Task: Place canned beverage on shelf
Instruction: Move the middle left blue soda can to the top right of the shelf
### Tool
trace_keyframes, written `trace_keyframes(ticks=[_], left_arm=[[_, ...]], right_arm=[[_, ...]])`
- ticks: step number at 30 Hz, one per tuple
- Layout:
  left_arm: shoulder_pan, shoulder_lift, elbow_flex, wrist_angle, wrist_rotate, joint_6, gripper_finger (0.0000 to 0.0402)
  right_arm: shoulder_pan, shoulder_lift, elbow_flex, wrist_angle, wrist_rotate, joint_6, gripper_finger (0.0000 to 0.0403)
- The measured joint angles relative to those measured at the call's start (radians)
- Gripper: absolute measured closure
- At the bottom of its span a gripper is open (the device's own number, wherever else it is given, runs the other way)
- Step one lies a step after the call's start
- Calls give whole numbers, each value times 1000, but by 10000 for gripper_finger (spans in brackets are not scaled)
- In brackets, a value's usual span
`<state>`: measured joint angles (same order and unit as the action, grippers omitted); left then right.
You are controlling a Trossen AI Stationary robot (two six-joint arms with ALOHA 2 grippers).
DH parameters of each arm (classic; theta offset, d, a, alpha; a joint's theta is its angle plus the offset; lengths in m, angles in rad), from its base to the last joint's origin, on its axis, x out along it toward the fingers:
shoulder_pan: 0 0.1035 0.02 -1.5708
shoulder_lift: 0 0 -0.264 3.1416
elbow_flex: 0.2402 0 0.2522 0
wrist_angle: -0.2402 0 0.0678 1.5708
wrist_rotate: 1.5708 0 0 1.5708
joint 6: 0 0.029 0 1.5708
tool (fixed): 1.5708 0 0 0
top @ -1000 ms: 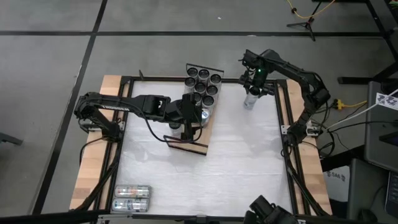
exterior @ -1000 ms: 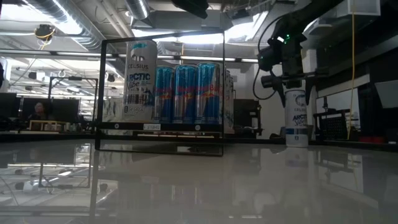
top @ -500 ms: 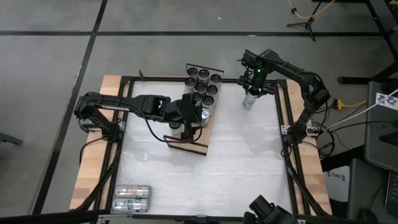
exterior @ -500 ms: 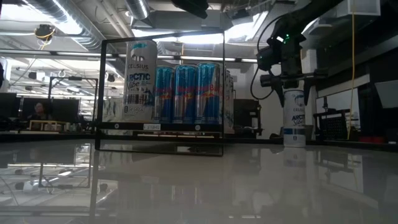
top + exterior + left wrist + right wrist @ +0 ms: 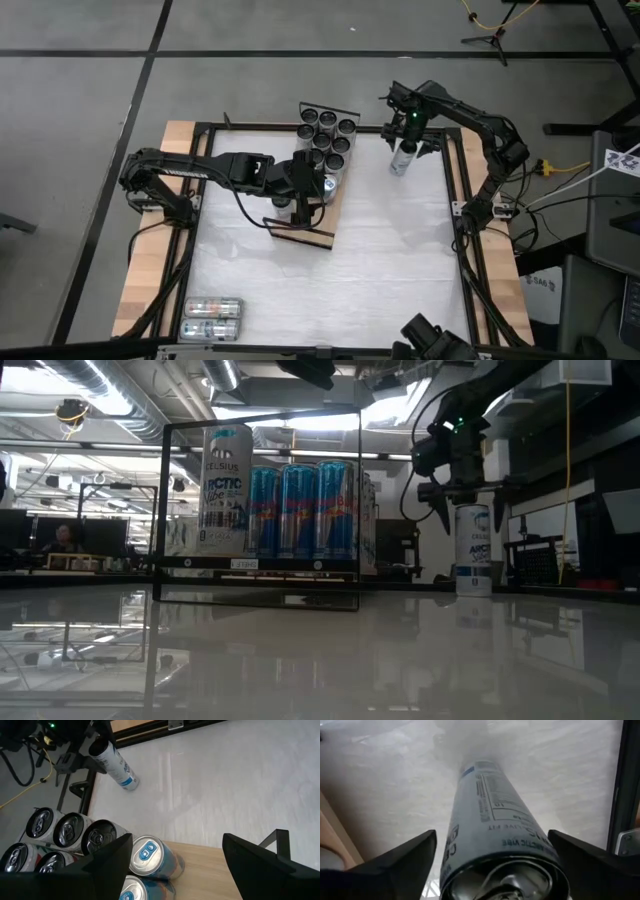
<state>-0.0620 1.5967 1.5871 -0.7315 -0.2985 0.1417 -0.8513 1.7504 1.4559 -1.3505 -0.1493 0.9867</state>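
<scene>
White can (image 5: pixel 474 550) upright on table; shelf (image 5: pixel 333 205) light wood, cans clustered.

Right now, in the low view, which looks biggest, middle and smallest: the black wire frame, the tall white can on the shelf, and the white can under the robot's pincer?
1. Black wire frame, by far the largest.
2. Tall white can on the shelf.
3. White can under the right pincer, the smallest.

The cans may really match; the shelf one probably just stands nearer the camera.
</scene>
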Motion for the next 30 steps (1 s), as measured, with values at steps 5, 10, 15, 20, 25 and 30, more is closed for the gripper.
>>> trace_keyframes(ticks=[5,10,15,20,25,30], left_arm=[[0,0,0,0,0,0,99],[0,0,0,0,0,0,99],[0,0,0,0,0,0,99],[0,0,0,-1,0,0,99],[0,0,0,-1,0,-2,99],[0,0,0,-1,0,-2,99]], right_arm=[[0,0,0,1,0,0,5],[0,0,1,-4,0,-67,12],[0,-1,1,-7,0,-155,11],[0,-8,7,-13,0,-238,11],[0,-8,58,-35,17,-307,11],[0,-8,153,-61,26,-335,10]])
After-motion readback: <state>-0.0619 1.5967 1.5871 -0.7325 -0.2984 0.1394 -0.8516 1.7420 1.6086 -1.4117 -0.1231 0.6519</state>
